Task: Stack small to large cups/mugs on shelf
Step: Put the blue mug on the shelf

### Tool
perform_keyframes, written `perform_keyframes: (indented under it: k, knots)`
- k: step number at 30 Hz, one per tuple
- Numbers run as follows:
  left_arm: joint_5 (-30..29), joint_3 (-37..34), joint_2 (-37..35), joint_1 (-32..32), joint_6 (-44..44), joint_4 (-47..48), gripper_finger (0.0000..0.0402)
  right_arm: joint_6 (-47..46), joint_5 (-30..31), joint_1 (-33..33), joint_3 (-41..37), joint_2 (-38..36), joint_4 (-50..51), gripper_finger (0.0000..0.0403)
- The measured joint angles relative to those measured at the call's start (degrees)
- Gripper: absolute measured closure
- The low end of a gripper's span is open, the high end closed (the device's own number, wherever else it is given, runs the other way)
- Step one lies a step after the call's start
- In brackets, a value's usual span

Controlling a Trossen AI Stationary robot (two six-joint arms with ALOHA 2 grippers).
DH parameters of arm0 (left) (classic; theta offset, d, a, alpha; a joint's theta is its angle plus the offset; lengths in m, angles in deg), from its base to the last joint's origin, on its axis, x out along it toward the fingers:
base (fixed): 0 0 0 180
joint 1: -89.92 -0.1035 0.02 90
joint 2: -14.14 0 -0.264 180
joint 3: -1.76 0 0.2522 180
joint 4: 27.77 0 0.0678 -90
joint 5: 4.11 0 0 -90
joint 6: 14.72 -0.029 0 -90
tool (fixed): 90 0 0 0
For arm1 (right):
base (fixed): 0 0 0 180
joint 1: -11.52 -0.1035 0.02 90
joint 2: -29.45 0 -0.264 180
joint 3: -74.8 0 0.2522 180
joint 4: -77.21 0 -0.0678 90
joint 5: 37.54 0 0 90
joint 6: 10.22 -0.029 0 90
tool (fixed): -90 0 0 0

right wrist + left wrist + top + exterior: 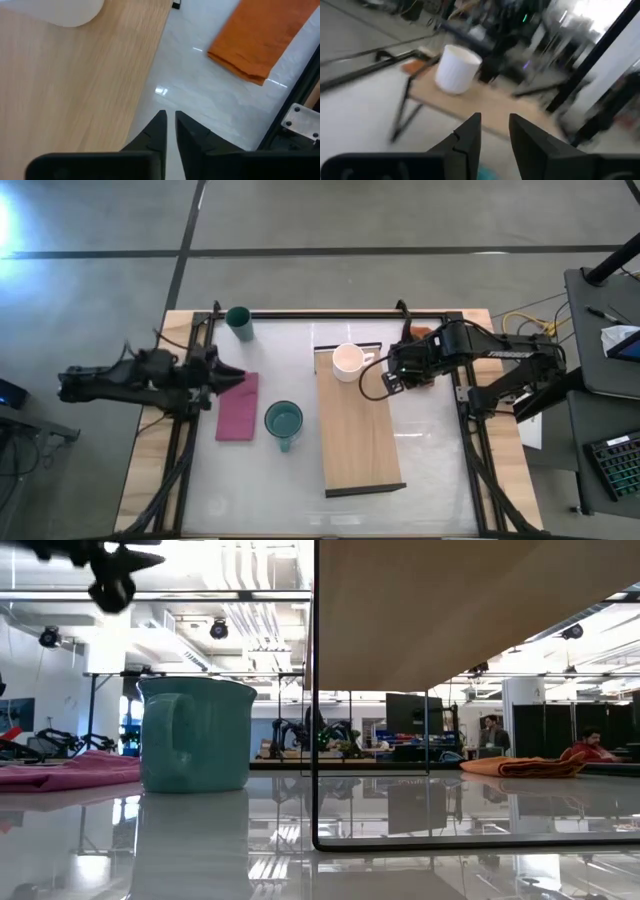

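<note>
While white mug tops shelf, right hand empty.

From above I see bare shelf from center to 6 o'clock; white mug blocks its 12 o'clock end. Teal mug just at shelf's 9 o'clock, magenta cloth beyond. Clear tabletop btwn shelf & rt frame, 3 o'clock

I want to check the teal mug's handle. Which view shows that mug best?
The low view: the teal mug stands close and whole, side-on, handle facing the camera. The high view shows it from above only, small, beside the shelf. The right wrist view misses it; the left wrist view shows at most a teal sliver.
</note>
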Motion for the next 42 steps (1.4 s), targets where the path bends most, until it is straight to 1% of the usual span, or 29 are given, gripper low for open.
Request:
perform_keyframes:
  k: [2, 3, 5, 7, 10, 12, 14, 18, 24, 33, 38, 40, 42]
  knots:
    - [0.0, 5.1, 4.5, 0.0, -4.1, 10.3, 0.0315, 0.0, 0.8, 0.0, 0.0, 0.0, 0.1, 0.0355]
    - [0.0, 6.9, 7.2, 0.0, -5.9, 13.5, 0.0315, 0.0, 0.9, 0.0, 0.0, 0.0, 0.1, 0.0346]
    - [0.0, 9.0, 12.4, 0.0, -8.8, 15.9, 0.0315, -0.1, 1.0, 0.0, 0.0, 0.0, 0.1, 0.0325]
    - [0.0, 9.3, 16.8, 0.0, -10.3, 17.1, 0.0315, -0.5, 1.1, 0.0, 0.0, 0.0, 0.3, 0.0300]
    - [0.3, 9.1, 22.2, 0.0, -10.1, 16.3, 0.0315, -1.5, 1.2, 0.0, 0.0, 0.0, 0.5, 0.0265]
    - [2.7, 8.8, 25.5, 0.0, -8.6, 17.4, 0.0315, -1.9, 1.2, 0.0, 0.0, 0.0, 1.0, 0.0244]
    - [5.4, 9.1, 28.1, 0.2, -7.5, 16.0, 0.0315, -1.9, 1.2, 0.0, 0.0, 0.0, 1.9, 0.0226]
    - [6.1, 9.8, 31.6, 1.0, -6.9, 16.5, 0.0315, -1.0, 1.3, 0.0, 0.0, 0.0, 2.1, 0.0202]
    - [6.4, 9.8, 34.7, 1.6, -4.0, 12.1, 0.0315, 2.8, 4.1, 0.0, 0.0, -0.1, 2.1, 0.0191]
    - [5.4, 9.7, 45.3, 1.5, -2.5, 6.4, 0.0315, 6.0, 4.3, -0.1, 0.0, -0.1, 2.1, 0.0191]
    - [3.9, 9.8, 49.7, 1.5, -1.2, 5.1, 0.0316, 8.4, 4.9, -0.1, 0.0, -0.1, 2.1, 0.0191]
    - [3.8, 10.6, 50.6, 1.5, -1.2, 5.3, 0.0324, 9.3, 5.2, -0.1, 0.0, -0.1, 2.0, 0.0193]
    - [3.7, 11.7, 50.9, 1.5, -1.2, 5.1, 0.0344, 9.9, 5.3, -0.1, 0.0, -0.1, 2.1, 0.0199]
